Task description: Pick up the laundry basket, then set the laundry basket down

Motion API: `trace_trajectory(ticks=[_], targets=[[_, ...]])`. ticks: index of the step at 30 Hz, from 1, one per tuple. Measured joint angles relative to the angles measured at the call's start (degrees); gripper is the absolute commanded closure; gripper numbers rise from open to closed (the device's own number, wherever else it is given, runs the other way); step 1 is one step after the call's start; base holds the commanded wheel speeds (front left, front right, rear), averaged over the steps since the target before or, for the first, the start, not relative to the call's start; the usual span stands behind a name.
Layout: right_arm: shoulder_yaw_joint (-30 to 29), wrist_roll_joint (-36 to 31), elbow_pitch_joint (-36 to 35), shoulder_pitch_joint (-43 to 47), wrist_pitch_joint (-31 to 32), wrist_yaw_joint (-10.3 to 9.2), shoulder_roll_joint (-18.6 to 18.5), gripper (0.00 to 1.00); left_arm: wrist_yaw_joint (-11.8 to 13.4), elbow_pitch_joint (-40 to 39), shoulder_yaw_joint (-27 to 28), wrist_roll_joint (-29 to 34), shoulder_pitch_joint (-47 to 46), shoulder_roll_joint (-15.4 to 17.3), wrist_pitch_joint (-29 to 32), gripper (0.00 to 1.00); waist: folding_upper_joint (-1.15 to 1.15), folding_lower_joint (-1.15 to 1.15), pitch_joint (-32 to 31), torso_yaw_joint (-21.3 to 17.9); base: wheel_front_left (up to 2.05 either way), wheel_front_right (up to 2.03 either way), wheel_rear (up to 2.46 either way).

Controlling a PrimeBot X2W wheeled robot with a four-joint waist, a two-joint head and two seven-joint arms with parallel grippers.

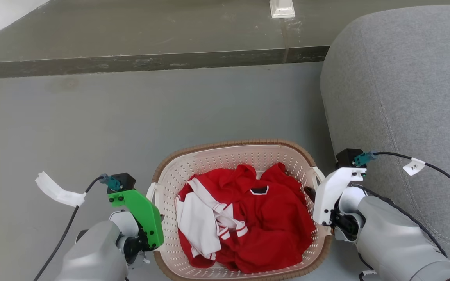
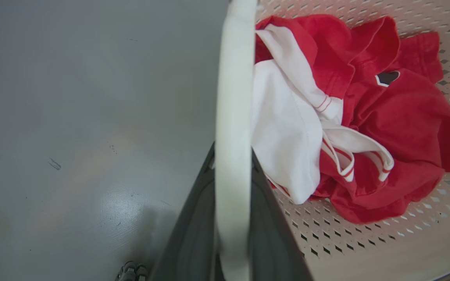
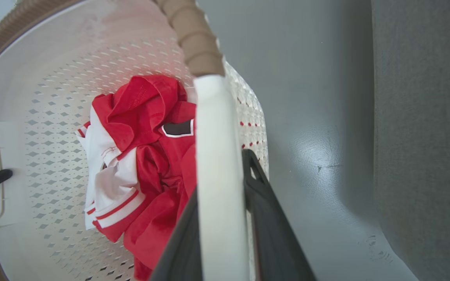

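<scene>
The left claw (image 2: 233,156) is clamped on the white loop handle (image 2: 233,89) at the left side of the laundry basket (image 1: 233,156), with a dark finger (image 2: 193,234) on each face of the band. The right claw (image 3: 221,175) grips the opposite handle (image 3: 217,128) the same way. Inside the basket lies a crumpled heap of red and white clothes (image 1: 256,222). The basket is over the grey floor (image 1: 150,117); whether it touches it I cannot tell. Just right of the basket stands a grey sofa (image 1: 404,89); beyond the basket runs a dark step (image 1: 131,62).
</scene>
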Motion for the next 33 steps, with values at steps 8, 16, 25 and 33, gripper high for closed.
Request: trace_trajectory(ticks=[8, 16, 25, 33], targets=[[0.5, 0.5, 0.1, 0.0, 0.0, -0.04, 0.0, 1.00, 0.0, 0.0, -0.3, -0.6, 0.0, 0.1, 0.0, 1.00, 0.00, 0.00, 0.1, -0.1, 0.00, 0.00, 0.00], [1.0, 0.8, 0.2, -0.1, 0.0, -0.04, 0.0, 1.00, 0.0, 0.0, -0.8, -1.3, 0.0, 0.2, 0.0, 1.00, 0.00, 0.00, 0.5, -0.2, 0.00, 0.00, 0.00], [1.2, 1.1, 0.1, -1.0, -0.6, -0.05, 0.0, 1.00, 0.0, -0.6, -0.9, -1.3, -0.5, 0.6, -0.8, 1.00, 0.00, 0.00, 2.8, -0.1, 0.00, 0.00, 0.00], [1.2, 1.1, -0.3, -3.3, -2.1, -0.05, -0.6, 1.00, 0.0, -1.2, -1.5, -1.1, -3.1, 0.8, -3.1, 1.00, 0.00, 0.00, 7.0, 0.2, 0.00, 0.00, 0.00]])
